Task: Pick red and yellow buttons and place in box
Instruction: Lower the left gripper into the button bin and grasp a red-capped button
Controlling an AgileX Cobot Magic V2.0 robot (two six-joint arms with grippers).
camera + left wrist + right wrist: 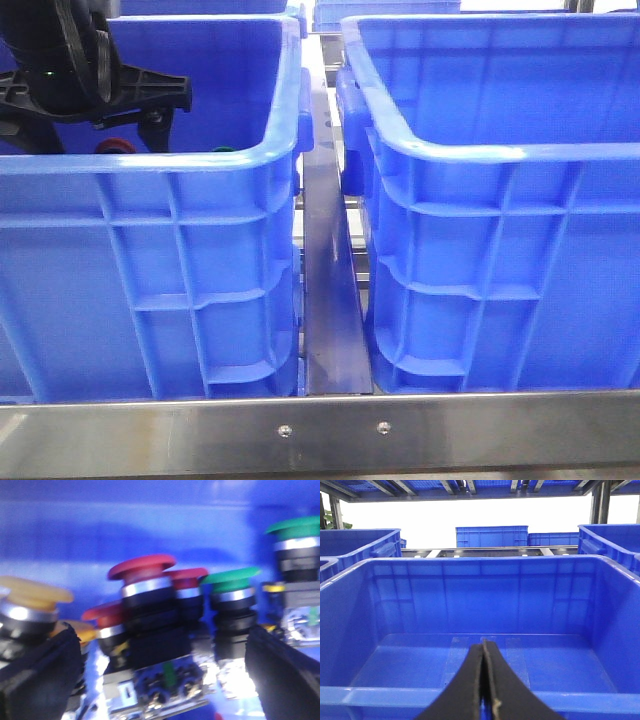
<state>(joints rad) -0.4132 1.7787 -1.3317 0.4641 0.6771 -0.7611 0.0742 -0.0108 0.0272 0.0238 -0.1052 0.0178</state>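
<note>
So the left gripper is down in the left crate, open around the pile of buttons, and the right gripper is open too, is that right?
Not quite: the right gripper is shut, fingers pressed together in the right wrist view. The left gripper is open around the buttons in the left crate.

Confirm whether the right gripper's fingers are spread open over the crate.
No: in the right wrist view the right gripper has its two black fingers pressed together, hanging above the blue crate.

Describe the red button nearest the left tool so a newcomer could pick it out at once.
Start at the left blue crate, where the left arm reaches in over a cluster of push buttons. In the left wrist view, look between the open left tool's fingers: the red button stands tallest at the centre. Its neighbours are smaller-looking red caps behind, a yellow button and green buttons.
</note>
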